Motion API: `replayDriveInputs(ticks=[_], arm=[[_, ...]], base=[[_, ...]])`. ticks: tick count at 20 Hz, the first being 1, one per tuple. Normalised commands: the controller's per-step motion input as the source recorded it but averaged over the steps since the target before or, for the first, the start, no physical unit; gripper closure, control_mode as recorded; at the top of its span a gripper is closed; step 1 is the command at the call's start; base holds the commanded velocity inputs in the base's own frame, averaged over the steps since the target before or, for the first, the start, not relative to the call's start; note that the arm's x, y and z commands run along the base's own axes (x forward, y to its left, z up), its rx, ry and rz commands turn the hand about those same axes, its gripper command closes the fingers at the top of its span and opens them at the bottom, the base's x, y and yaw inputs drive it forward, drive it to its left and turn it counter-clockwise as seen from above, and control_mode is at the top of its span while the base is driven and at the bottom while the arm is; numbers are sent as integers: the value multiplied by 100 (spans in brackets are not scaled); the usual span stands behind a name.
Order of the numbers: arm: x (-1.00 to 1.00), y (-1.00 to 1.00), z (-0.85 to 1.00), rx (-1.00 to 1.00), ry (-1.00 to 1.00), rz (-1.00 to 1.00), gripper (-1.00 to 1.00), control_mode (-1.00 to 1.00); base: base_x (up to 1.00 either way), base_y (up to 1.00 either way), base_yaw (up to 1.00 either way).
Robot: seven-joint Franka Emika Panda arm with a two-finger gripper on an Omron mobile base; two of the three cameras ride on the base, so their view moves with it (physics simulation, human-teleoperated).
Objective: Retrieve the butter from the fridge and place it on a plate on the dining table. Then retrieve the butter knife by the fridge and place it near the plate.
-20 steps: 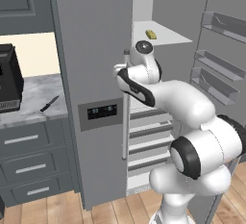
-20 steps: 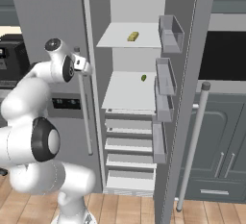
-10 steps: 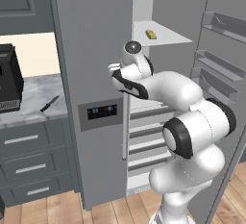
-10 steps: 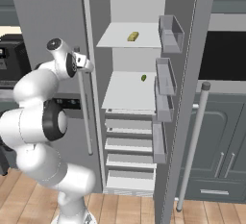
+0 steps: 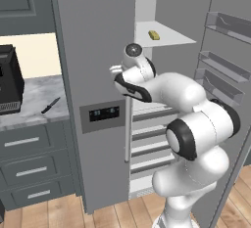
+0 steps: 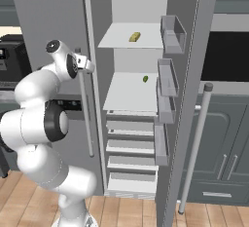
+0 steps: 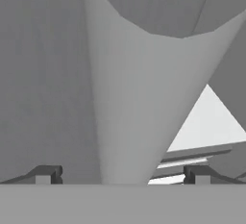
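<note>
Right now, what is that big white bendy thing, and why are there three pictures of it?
That white thing is a robot arm in a pretend, computer-drawn kitchen. Two pictures come from cameras behind it, one on its left and one on its right. The third comes from a camera on its hand, looking along its gripper, the part that grabs. The gripper is open and holds nothing. A long silver handle of the fridge stands between its two dark fingertips. One fridge door is already open. Inside, the yellow butter lies on the top shelf, and a tiny green lump sits on the shelf below. On the marble counter beside the fridge lies a dark butter knife, next to a black machine.
</note>
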Motion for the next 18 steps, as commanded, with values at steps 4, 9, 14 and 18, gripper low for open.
replayDriveInputs(ticks=[4,9,14,18], arm=[[21,0,0,0,-10,2,-100,-100],[15,0,0,0,-7,2,100,-100],[0,0,0,0,0,0,100,-100],[-40,35,0,-1,0,-3,100,-100]], base=[[0,0,0],[0,0,0],[0,0,0],[0,0,0]])
